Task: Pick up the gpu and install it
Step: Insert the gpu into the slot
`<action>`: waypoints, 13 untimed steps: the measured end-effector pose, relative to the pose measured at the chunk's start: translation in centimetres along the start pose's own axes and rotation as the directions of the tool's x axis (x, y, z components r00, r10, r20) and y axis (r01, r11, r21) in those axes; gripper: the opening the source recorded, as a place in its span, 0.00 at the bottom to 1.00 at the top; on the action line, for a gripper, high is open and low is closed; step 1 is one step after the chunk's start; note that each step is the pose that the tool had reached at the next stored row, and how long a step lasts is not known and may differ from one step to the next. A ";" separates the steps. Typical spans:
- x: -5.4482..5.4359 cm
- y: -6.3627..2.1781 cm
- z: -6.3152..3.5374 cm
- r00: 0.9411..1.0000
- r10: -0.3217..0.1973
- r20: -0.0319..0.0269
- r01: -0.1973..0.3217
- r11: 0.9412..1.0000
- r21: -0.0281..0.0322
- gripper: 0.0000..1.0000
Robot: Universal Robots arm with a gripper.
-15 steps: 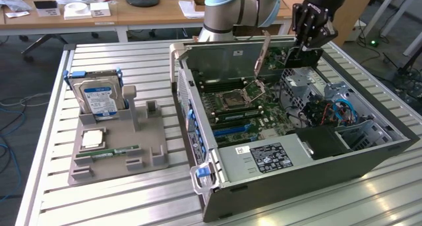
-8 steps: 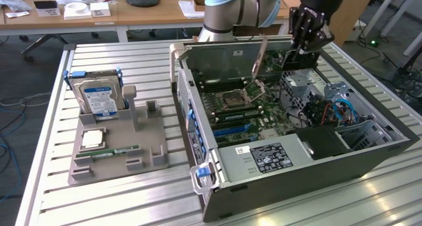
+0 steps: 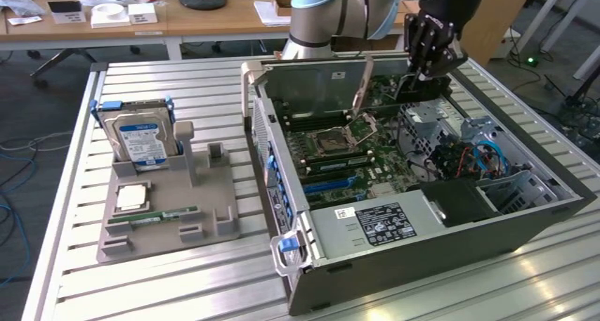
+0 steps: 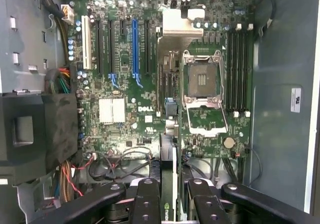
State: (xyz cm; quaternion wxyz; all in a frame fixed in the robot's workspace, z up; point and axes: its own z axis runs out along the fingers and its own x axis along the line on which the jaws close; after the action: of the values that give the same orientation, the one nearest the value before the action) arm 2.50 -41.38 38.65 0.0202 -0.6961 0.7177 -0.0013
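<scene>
Gripper (image 4: 170, 196) clamped on gpu (image 4: 168, 164), edge-on by a corner of open computer case (image 3: 394, 265), empty processor socket (image 4: 202, 83) beside, motherboard (image 4: 120, 83) marked Dell, Nvidia logo on gpu.

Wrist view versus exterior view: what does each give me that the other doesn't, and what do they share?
Wrist view: the NVIDIA logo on the gpu clamped in the gripper, and the DELL mark on the motherboard. Exterior view: the hard drive and RAM stick in the grey holder beside the PC case. Both: the motherboard's empty CPU socket and blue slot.
</scene>
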 end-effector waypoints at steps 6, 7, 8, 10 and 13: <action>0.0 0.77 0.35 1.000 -0.003 0.000 0.003 1.000 -0.002 0.26; 0.0 0.88 0.41 1.000 -0.003 0.000 0.003 1.000 -0.002 0.26; 0.0 0.97 0.47 1.000 -0.004 0.000 0.004 1.000 -0.003 0.26; 0.1 1.13 0.57 1.000 -0.004 0.000 0.004 1.000 -0.003 0.26; 0.1 1.46 0.74 1.000 -0.007 0.000 0.007 1.000 -0.004 0.26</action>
State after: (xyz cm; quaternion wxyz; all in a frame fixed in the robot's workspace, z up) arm 1.06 -41.38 37.86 0.0187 -0.6985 0.7153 0.0002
